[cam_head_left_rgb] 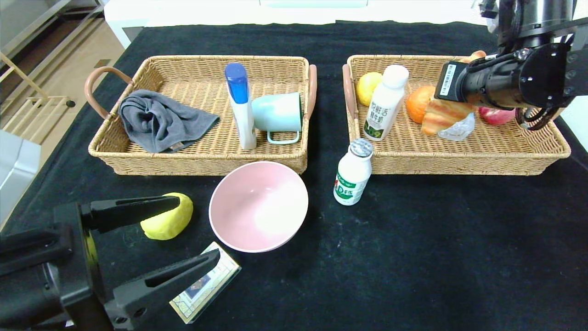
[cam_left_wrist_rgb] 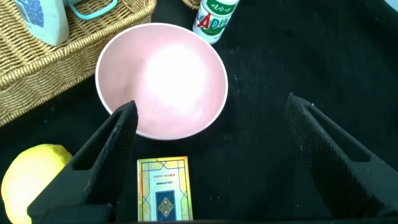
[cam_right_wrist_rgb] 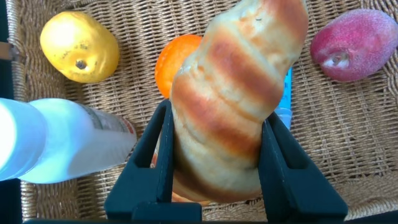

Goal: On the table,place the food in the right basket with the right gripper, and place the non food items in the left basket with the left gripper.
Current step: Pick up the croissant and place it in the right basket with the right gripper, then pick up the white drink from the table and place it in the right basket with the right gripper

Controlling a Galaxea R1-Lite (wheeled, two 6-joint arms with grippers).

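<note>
- Currently, right gripper [cam_right_wrist_rgb: 214, 165] clamps the croissant [cam_right_wrist_rgb: 233, 93] above the right basket [cam_head_left_rgb: 542, 156]; lower it into a free spot clear of the orange [cam_right_wrist_rgb: 174, 59] before releasing.
- Left gripper [cam_left_wrist_rgb: 211, 149] gapes empty over the surface, near the pink bowl [cam_left_wrist_rgb: 161, 78].

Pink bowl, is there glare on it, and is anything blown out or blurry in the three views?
Head view: the pink bowl carries a soft bright patch inside; the strip beyond the table's far edge is washed out. Left wrist view: the same bowl glows near white at its centre, and the open left hand is dark and soft. Right wrist view: the milk bottle is overexposed and blurred; the croissant stays sharp.
</note>
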